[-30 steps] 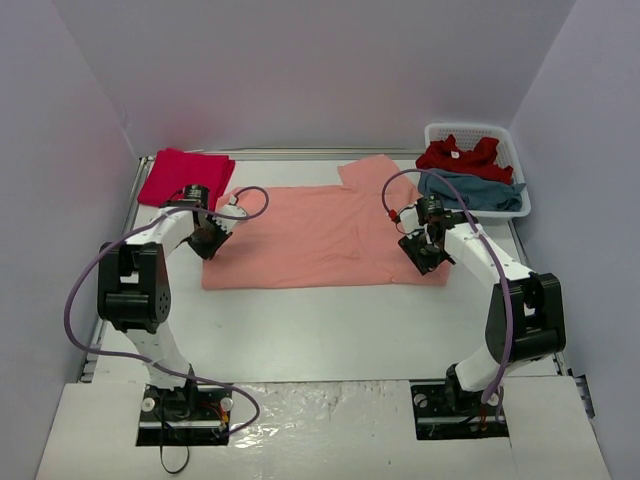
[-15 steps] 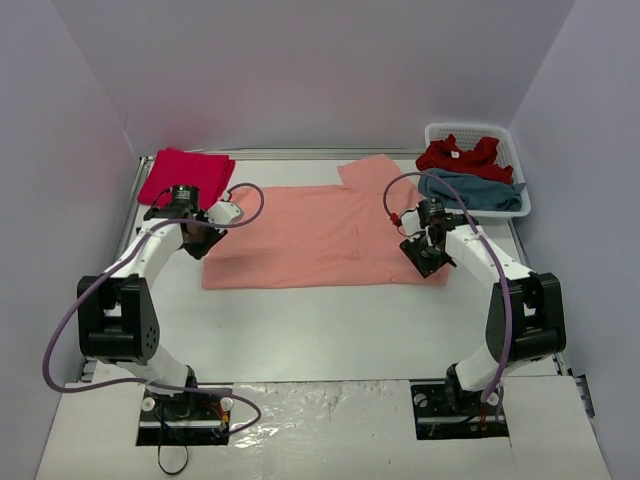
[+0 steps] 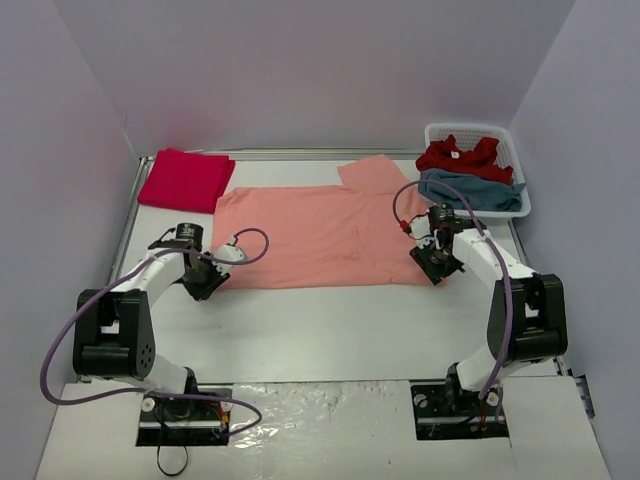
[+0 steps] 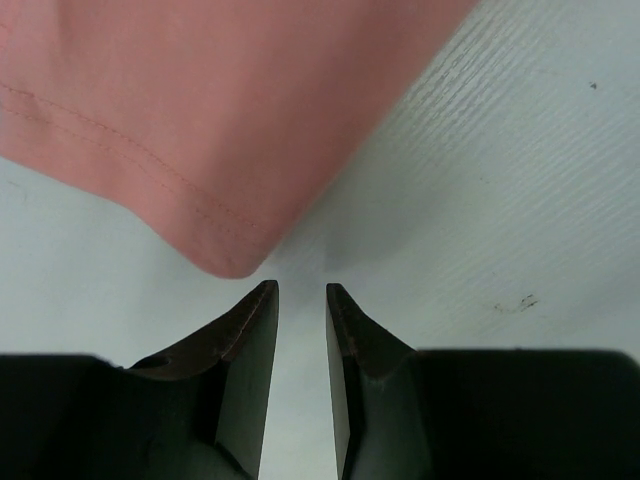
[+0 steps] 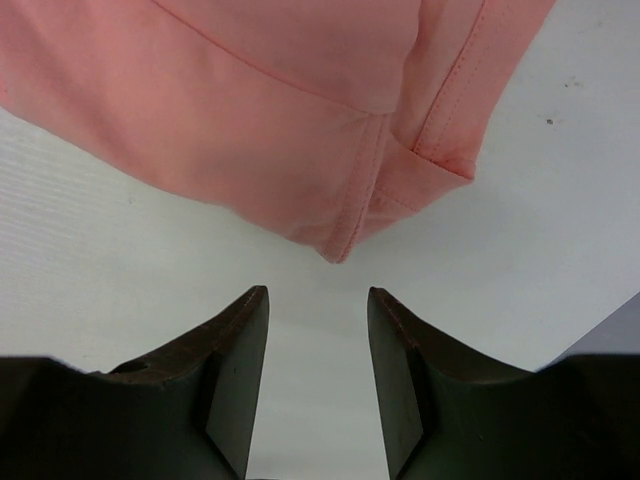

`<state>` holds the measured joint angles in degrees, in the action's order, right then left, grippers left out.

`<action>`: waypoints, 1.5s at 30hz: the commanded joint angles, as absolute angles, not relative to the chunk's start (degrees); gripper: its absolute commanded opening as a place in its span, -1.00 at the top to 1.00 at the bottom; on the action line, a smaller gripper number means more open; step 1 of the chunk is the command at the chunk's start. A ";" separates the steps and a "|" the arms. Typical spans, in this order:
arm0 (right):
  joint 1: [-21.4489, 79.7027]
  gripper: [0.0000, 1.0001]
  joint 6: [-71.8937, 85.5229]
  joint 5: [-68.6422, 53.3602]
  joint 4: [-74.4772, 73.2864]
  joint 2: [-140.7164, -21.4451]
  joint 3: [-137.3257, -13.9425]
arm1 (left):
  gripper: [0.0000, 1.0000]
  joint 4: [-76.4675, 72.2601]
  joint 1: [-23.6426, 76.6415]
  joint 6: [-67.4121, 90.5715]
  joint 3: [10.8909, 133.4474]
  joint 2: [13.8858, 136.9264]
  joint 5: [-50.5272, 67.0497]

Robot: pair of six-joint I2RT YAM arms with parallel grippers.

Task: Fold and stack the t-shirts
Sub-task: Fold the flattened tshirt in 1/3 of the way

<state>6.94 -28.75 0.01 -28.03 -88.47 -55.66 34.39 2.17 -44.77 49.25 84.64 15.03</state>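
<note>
A salmon-orange t-shirt (image 3: 320,228) lies spread flat across the middle of the table. My left gripper (image 3: 205,281) sits just off its near left corner (image 4: 225,262), jaws open a narrow gap with bare table between them (image 4: 300,290). My right gripper (image 3: 437,266) hovers just short of the near right corner (image 5: 340,250), open wider and empty (image 5: 318,295). A folded crimson t-shirt (image 3: 186,179) rests at the back left. Another red t-shirt (image 3: 460,157) and a teal-blue one (image 3: 475,192) fill the basket.
The white slotted basket (image 3: 507,133) stands at the back right against the wall. Purple cables loop from both arms over the table. Walls close in the left, back and right sides.
My left gripper has opened slightly and moved from the shirt's far left edge down toward me to its near left corner. The right gripper has shifted slightly toward the near right corner.
</note>
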 commanded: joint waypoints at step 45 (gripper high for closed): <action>1.93 0.19 -31.73 -3.08 -29.36 -95.36 -56.34 | 0.35 30.85 2.90 -46.41 52.29 90.08 15.03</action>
